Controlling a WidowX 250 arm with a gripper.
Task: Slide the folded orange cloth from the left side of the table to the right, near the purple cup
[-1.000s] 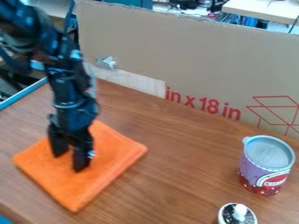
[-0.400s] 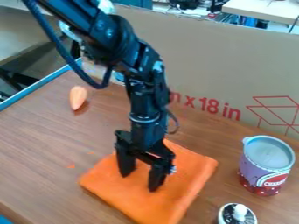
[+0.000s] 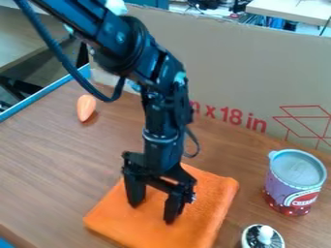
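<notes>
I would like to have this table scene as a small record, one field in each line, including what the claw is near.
claw: black, pointing down, its fingers apart
under the claw: folded orange cloth, lying flat
contact: fingertips at or just above the cloth; cannot tell which
far left of table: small orange, tapered object
right side: upright purple and red can
bottom edge, near the can: round object with a white knob, partly cut off
surface: brown wooden table
behind: cardboard panel with red print
</notes>
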